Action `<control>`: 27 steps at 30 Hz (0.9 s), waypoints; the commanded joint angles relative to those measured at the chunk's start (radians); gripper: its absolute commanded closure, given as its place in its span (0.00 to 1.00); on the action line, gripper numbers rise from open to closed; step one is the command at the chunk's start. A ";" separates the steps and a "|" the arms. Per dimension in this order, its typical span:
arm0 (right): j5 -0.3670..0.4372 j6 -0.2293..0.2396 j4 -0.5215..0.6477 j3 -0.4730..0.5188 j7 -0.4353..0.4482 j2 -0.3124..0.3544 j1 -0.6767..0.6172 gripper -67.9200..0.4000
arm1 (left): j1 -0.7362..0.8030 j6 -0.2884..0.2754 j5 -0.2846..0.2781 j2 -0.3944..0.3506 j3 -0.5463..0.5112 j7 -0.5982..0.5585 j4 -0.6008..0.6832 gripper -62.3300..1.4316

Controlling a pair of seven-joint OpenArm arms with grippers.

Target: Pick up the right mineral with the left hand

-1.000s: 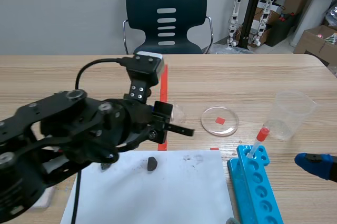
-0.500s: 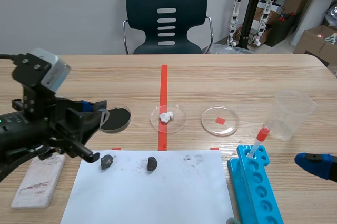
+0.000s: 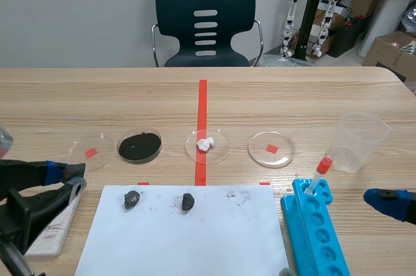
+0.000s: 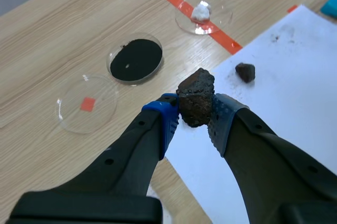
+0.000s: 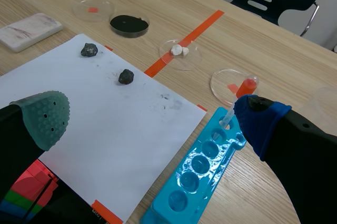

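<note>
A rough dark brown mineral point(image 4: 196, 97) is pinched between the pads of my left gripper point(image 4: 196, 106), which is shut on it just left of the paper's far left corner. In the scene view that gripper point(image 3: 68, 178) sits low at the front left, and the stone is hard to make out there. Two smaller dark minerals point(image 3: 132, 199) point(image 3: 188, 201) lie on the white paper point(image 3: 195, 243). A dusty smudge point(image 3: 237, 193) marks the paper to their right. My right gripper point(image 5: 152, 110) hangs open above the paper and the rack, with nothing between its fingers.
A blue tube rack point(image 3: 315, 230) with a red-capped dropper point(image 3: 322, 169) stands at the right, with a clear cup point(image 3: 357, 139) behind it. Several petri dishes line the paper's far edge, one with black powder point(image 3: 140, 147), one with white lumps point(image 3: 207, 145). A whitish block point(image 3: 49, 224) lies front left.
My left arm has swung from over the table's middle back to the front left corner, uncovering both minerals on the paper. The right arm has not moved.
</note>
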 commanded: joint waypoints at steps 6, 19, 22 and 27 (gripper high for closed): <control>0.007 0.000 0.014 0.004 0.015 0.000 0.001 0.00 | 0.069 -0.037 0.100 0.084 -0.011 -0.042 0.027 0.82; 0.007 0.000 0.014 0.004 0.015 0.000 0.001 0.00 | 0.105 -0.046 0.159 0.097 -0.011 -0.121 0.027 0.82; 0.007 0.000 0.014 0.004 0.015 0.000 0.001 0.00 | 0.102 -0.046 0.159 0.097 -0.011 -0.121 0.026 0.82; 0.007 0.000 0.014 0.004 0.015 0.000 0.001 0.00 | 0.102 -0.046 0.159 0.097 -0.011 -0.121 0.026 0.82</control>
